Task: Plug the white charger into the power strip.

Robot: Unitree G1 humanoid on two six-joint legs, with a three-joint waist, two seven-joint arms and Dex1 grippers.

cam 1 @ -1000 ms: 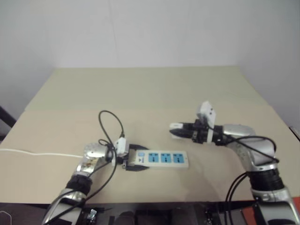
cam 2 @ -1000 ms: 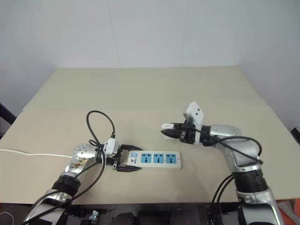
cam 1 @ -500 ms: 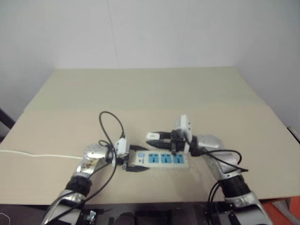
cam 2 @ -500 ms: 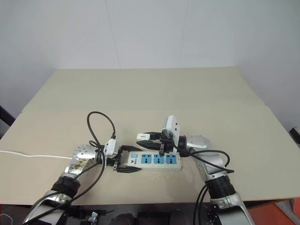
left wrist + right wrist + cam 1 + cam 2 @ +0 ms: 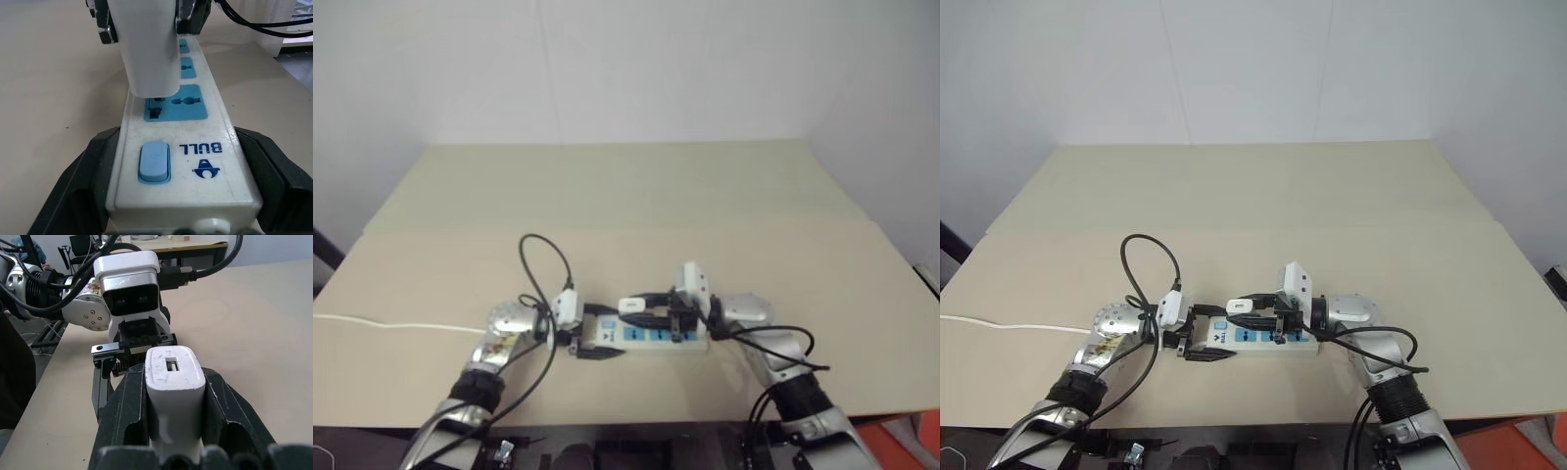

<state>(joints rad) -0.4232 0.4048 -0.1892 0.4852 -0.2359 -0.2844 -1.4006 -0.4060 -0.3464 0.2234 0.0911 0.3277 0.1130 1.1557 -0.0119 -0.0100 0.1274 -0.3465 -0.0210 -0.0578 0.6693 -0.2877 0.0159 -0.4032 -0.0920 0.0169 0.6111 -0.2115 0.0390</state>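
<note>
The white charger (image 5: 173,382) sits pinched in my right tool (image 5: 1252,309), hovering just above the blue socket (image 5: 177,102) nearest the switch (image 5: 154,160) of the power strip (image 5: 186,147). My left tool (image 5: 597,338) straddles the strip's switch end, jaws wide on it, on the table (image 5: 607,196). If the prongs meet the slots off-line, I judge pressing could jam or skid the strip.

charger (image 5: 1240,306) above power strip (image 5: 1268,338), on table (image 5: 1263,196)
</note>
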